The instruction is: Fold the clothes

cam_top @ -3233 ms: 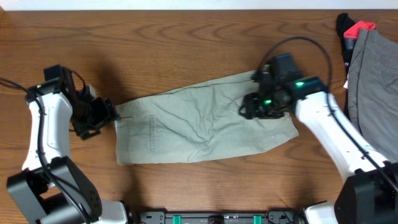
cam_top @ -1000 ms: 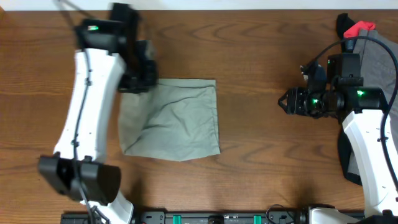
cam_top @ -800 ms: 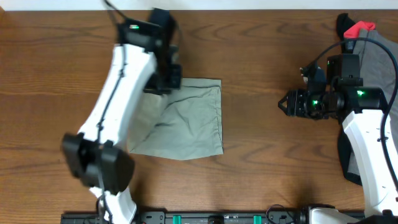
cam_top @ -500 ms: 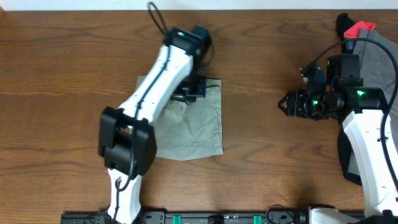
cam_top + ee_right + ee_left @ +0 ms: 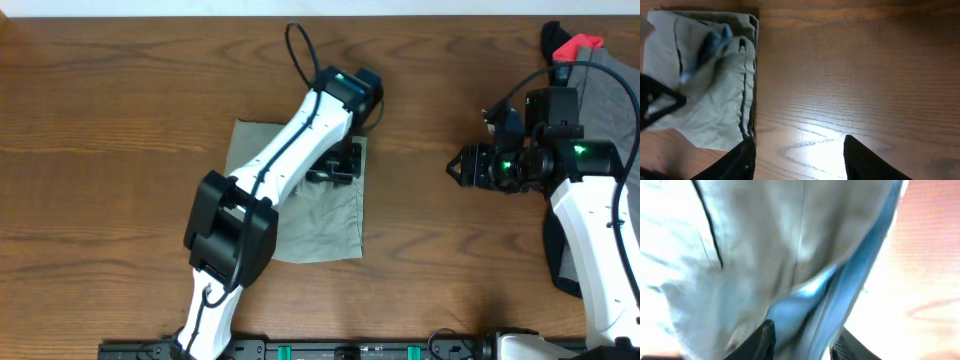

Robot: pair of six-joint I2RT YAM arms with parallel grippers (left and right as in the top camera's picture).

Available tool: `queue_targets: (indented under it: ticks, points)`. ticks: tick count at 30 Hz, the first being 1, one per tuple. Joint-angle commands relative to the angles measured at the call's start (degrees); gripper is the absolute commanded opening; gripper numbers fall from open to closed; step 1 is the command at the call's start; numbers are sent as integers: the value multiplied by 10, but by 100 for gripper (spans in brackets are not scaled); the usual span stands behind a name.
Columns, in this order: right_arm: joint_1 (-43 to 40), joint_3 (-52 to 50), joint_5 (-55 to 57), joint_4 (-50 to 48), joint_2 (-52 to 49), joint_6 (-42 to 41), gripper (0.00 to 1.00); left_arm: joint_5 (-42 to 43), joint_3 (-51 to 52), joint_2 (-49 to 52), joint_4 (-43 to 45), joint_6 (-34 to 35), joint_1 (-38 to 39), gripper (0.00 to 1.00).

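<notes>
The khaki shorts (image 5: 320, 220) lie folded into a rough square on the table left of centre. My left arm reaches across them, and my left gripper (image 5: 338, 162) is at their upper right part, part open at a fold of the cloth. In the left wrist view the pale blue waistband lining (image 5: 840, 290) runs between the fingers (image 5: 802, 340), blurred. My right gripper (image 5: 455, 168) is open and empty, hovering over bare wood well to the right of the shorts. The right wrist view shows the shorts (image 5: 715, 100) beyond its open fingers (image 5: 797, 160).
A darker grey garment (image 5: 610, 110) lies at the far right edge under my right arm. A black and red cloth (image 5: 570, 45) sits at the back right corner. Bare wood lies between the shorts and my right gripper.
My left gripper has swept from the shorts' upper left corner rightward across them, carrying cloth with it. The shorts' left edge has shifted right. My right arm has moved to the right and up.
</notes>
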State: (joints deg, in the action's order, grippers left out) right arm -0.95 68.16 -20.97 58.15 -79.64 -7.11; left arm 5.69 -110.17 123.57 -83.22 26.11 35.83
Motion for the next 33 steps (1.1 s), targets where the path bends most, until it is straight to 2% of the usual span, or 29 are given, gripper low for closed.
queue_targets:
  ticks: [1,4,7,9,13,15,16,17,19,23,25,28,33]
  points:
    - [-4,1,0,0,9,4,56,11,1,2,-29,-12,5,37]
    - [-4,1,6,0,9,4,56,11,-3,-16,-64,-46,-2,29]
    - [-4,1,15,2,9,4,57,-16,-3,-47,-83,-55,-19,29]
    - [-4,1,15,6,9,4,57,-49,-3,-75,-93,-55,-34,31]
    - [-4,1,11,8,9,4,57,-109,-3,-129,-92,-57,-76,41]
    - [-2,1,-27,7,9,12,55,-136,-3,-146,-88,-57,-106,45]
    - [2,1,-59,5,9,24,54,-139,-3,-151,-84,-57,-125,45]
    - [6,1,-94,0,9,40,53,-139,-3,-151,-80,-57,-142,40]
    - [23,1,-163,-14,9,55,48,-125,2,-148,-68,-58,-177,29]
    - [88,1,-230,-75,7,44,44,23,60,-141,7,-130,-231,23]
    - [136,-1,-223,-118,2,23,43,71,113,-141,56,-145,-247,23]
    - [217,-2,-168,-178,-25,-26,42,93,193,-141,120,-150,-260,24]
    - [314,-2,-77,-237,-114,-125,29,93,296,-141,199,-150,-275,25]
